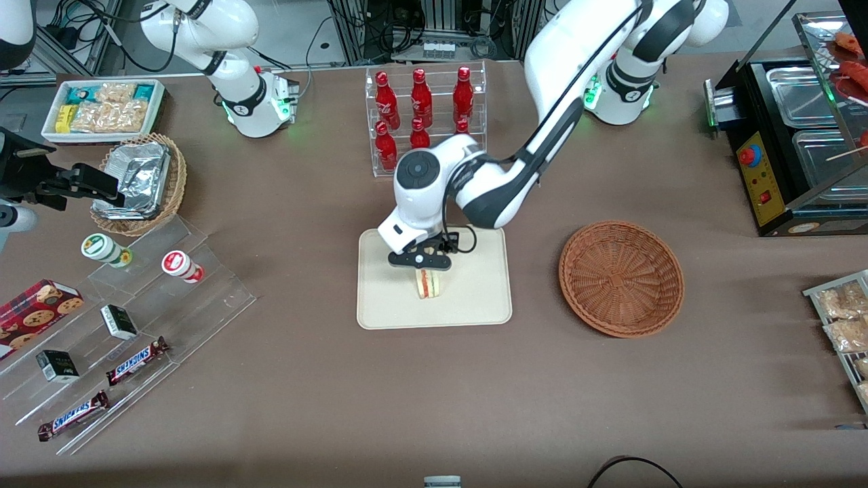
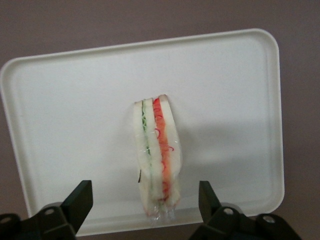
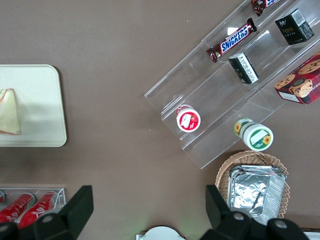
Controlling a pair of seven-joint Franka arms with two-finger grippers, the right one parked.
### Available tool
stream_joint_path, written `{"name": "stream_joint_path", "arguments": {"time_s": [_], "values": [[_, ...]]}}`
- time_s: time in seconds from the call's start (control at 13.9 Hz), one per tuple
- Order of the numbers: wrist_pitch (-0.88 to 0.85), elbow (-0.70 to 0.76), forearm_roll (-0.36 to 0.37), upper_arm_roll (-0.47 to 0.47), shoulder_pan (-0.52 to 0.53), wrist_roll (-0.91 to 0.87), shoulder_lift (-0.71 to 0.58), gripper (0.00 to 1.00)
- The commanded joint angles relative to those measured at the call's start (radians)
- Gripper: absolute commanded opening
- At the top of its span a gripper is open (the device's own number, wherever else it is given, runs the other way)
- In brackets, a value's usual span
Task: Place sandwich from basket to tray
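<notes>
Fingers [image 2: 80, 202] spread clear of the triangular white-bread sandwich [image 2: 156, 157] on the cream rectangular tray [image 2: 60, 100]; the gripper [image 1: 422, 266] should lift straight up (no sideways nudge).

Matt smooth tray [image 2: 75, 100]; woven wicker basket [image 1: 621, 278]

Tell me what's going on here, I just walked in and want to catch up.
The left arm is moving a sandwich out of the brown wicker basket onto the cream tray. Right now the sandwich stands on its edge on the tray, and the basket has nothing in it. The gripper sits just above the sandwich with its fingers open and apart from the bread, so the sandwich looks let go.
</notes>
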Motion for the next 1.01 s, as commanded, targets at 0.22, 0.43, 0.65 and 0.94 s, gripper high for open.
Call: {"name": "stream_joint_path", "arguments": {"time_s": [0.22,0.43,0.65,0.94], "values": [[-0.227,-0.029,-0.013,0.010,0.108,-0.148,-0.280,1.00],[-0.308,-0.035,-0.016,0.008,0.225,-0.114,-0.378,1.00],[-0.392,-0.040,-0.024,0.007,0.320,0.001,-0.446,1.00],[-0.446,-0.098,-0.113,0.008,0.460,0.228,-0.547,1.00]]}}
